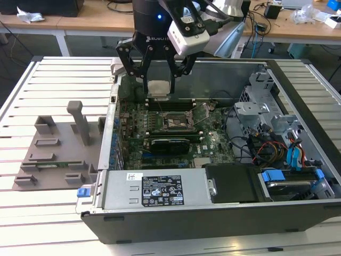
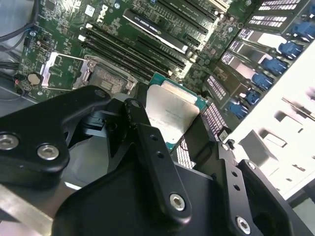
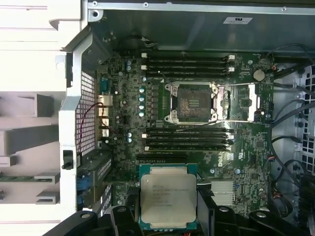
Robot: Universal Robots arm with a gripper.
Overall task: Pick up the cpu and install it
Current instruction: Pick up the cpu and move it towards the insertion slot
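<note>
Your pincer [image 1: 159, 85] is clenched on the cpu [image 1: 159, 89], pinching it by two opposite edges, and hangs in the air over the far part of the open computer case [image 1: 213, 213] on the slatted tabletop [image 1: 53, 80]. The cpu lies flat, silvery top up, touching nothing but the pincer. What you need to mind is where the socket [image 3: 192, 102] lies from it. The socket stands open on the circuit board [image 1: 213, 144], bare inside its frame, lower than the cpu and off to one side, not straight beneath. In the exterior view it sits toward the exterior view's right of the cpu and farther from the camera. In the first wrist view a bank of memory slots [image 3: 187, 139] lies between the two. The cpu's edges there run about parallel to the socket frame's, so I judge it roughly squared up but not yet over its seat, and not installed
</note>
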